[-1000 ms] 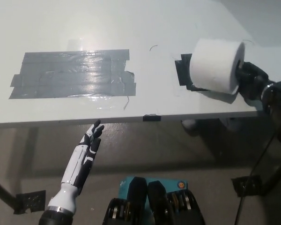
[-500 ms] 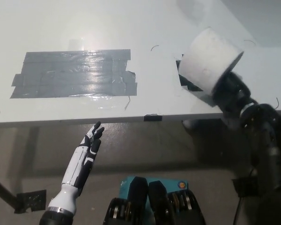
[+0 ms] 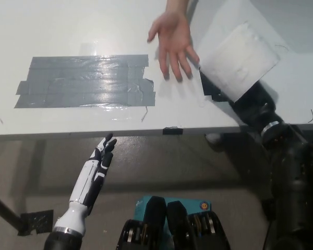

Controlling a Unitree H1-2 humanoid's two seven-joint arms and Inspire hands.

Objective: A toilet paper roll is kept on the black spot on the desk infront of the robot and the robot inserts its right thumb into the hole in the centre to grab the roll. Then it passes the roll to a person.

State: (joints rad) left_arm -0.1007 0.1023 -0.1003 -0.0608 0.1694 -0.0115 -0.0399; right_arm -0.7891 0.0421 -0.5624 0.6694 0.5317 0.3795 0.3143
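Note:
The white toilet paper roll [image 3: 240, 58] is lifted above the desk at the upper right, held on my black right hand [image 3: 254, 100], which is shut on it from below and behind. Under the roll the black spot [image 3: 211, 87] on the white desk [image 3: 94, 31] partly shows. A person's open hand [image 3: 172, 44] reaches in from the top edge, palm up, just left of the roll and not touching it. My white left hand [image 3: 100, 162] rests open below the desk's front edge at the lower left.
A large patch of grey tape [image 3: 86, 80] covers the desk's left middle. The desk's front edge [image 3: 115, 131] runs across the picture, with a small black clip [image 3: 171, 130] on it. Below lies grey floor.
My right hand has raised and tilted the roll further up off the black spot. A person's open hand has come in from the top, next to the roll. My left hand stayed put.

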